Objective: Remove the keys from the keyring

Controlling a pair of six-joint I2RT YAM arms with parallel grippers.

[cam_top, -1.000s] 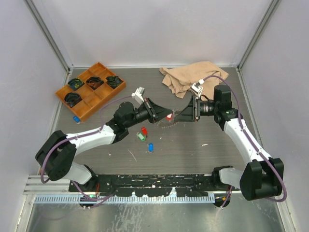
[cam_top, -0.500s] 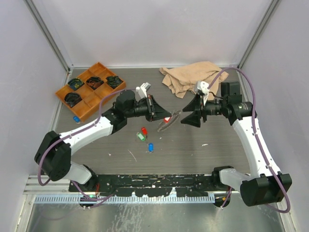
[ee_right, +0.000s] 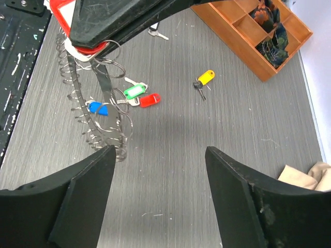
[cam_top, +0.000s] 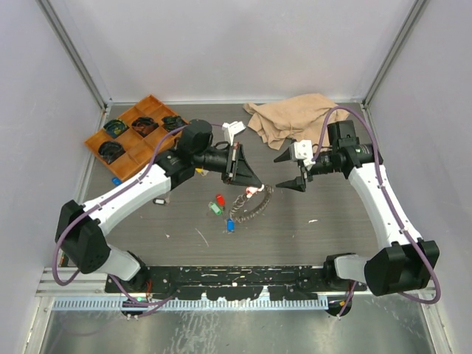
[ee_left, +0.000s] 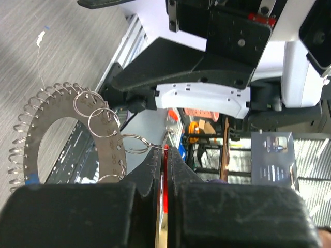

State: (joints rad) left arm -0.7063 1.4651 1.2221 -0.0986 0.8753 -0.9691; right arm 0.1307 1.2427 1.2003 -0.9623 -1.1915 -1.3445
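Keyring point(cam_top: 249, 206), a silvery-grey spiky-rimmed metal ring, hangs over the bench point(cam_top: 332, 228) from a red, white-labelled key point(ee_right: 64, 15) pinched in the left tool point(cam_top: 254, 186); the right tool point(cam_top: 289, 171) gapes empty alongside. Next, seemingly: grip the ring, pull apart.

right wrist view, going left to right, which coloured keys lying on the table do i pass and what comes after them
blue key → green key → red key → yellow key → orange tray

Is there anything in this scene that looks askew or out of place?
Yes: the silvery-grey spiky metal keyring hangs tilted from the left pincer, which grips a red white-labelled tag.
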